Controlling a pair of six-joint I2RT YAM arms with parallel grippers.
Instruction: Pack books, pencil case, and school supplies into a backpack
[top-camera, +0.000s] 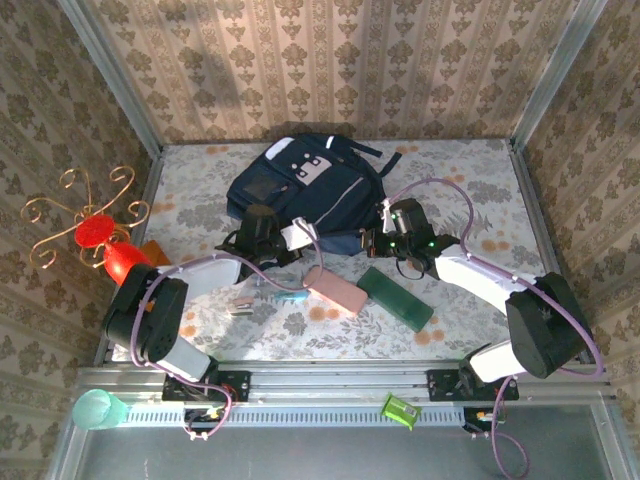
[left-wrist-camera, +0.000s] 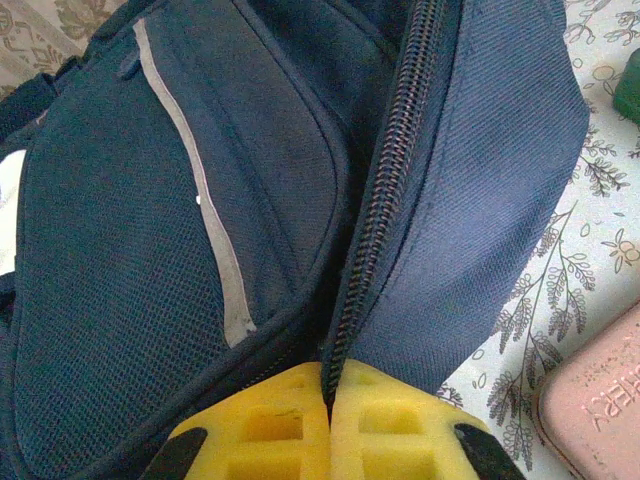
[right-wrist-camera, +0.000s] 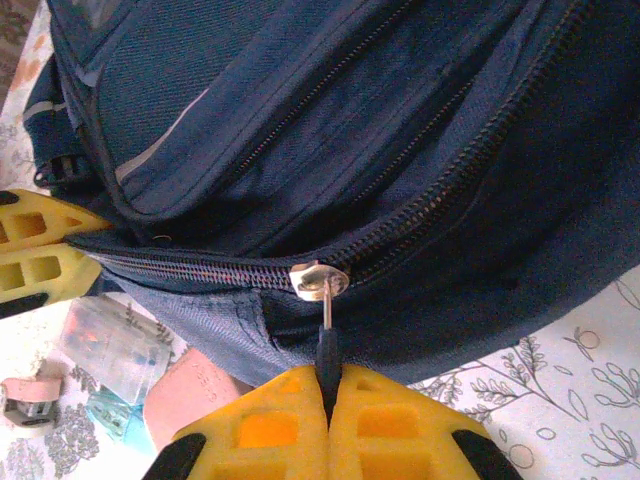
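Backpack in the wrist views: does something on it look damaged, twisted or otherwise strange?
Nothing stands out. The backpack looks whole, and its zip teeth run unbroken. The right gripper is shut on the zip pull. The left gripper pinches the backpack's edge beside the zip.

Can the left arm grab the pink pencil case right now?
Not quite yet, probably: the left gripper is shut on the backpack by its zipper. The pencil case lies uncovered close beside it, so after letting go it likely could.

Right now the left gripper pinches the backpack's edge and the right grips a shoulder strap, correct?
No: the right gripper is shut on the zip pull, not a strap, as the right wrist view shows. The left gripper pinches the backpack edge.
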